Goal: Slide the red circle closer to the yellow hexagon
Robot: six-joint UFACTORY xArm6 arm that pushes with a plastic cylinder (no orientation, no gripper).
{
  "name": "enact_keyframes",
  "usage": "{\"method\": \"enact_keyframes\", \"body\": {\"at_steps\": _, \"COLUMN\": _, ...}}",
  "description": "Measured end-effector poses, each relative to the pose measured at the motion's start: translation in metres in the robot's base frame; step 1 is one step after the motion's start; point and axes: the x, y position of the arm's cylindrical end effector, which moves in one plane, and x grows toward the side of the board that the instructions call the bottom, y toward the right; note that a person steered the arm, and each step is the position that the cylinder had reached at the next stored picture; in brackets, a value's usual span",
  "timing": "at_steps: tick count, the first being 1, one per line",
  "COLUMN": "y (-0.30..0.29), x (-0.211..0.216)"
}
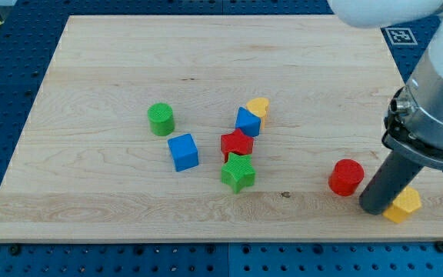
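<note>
The red circle (346, 177) lies on the wooden board near the view's bottom right. The yellow hexagon (403, 205) lies a little further right and lower, close to the board's bottom right corner, partly hidden behind my rod. My tip (375, 208) rests on the board between the two, just right of and below the red circle and touching or nearly touching the hexagon's left side.
A cluster sits mid-board: a red star (236, 143), a green star (238, 172), a blue block (248, 121) and a yellow heart (259, 106). A blue cube (183, 151) and a green cylinder (161, 119) lie to their left. The board's right edge (437, 177) is near.
</note>
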Motion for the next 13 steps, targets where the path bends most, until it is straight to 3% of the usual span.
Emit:
{"method": "enact_keyframes", "body": {"at_steps": 6, "y": -0.004, "x": 0.031}}
{"method": "enact_keyframes", "body": {"at_steps": 10, "y": -0.070, "x": 0.011}}
{"method": "enact_keyframes", "body": {"at_steps": 13, "y": -0.086, "x": -0.038}}
